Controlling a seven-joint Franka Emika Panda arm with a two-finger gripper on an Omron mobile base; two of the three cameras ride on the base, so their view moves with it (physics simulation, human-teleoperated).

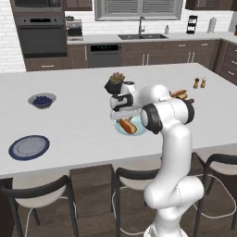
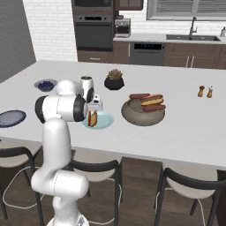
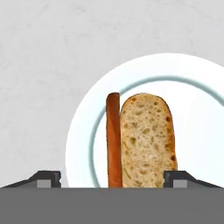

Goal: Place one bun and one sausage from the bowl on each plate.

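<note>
The pale teal plate (image 3: 192, 78) holds one bun (image 3: 146, 140), its two halves lying side by side. My gripper (image 3: 113, 177) hovers just above them, open, its fingertips (image 3: 48, 177) spread wide and touching neither. From the base views, the gripper (image 1: 124, 115) (image 2: 94, 108) points down over this plate (image 1: 139, 133) (image 2: 105, 121). The brown-grey bowl (image 2: 143, 114) stands to the plate's right with a bun (image 2: 152, 100) and two sausages (image 2: 140, 96) in it. The grey-blue plate (image 1: 28, 147) (image 2: 9, 118) lies bare far to the left.
A small grey bowl of blue berries (image 1: 42, 100) (image 2: 45, 84) sits at the back left. A black plant pot (image 1: 115, 83) (image 2: 114, 80) stands behind the teal plate. Salt and pepper shakers (image 1: 199, 83) (image 2: 205, 91) are at the right. Stools line the counter's near edge.
</note>
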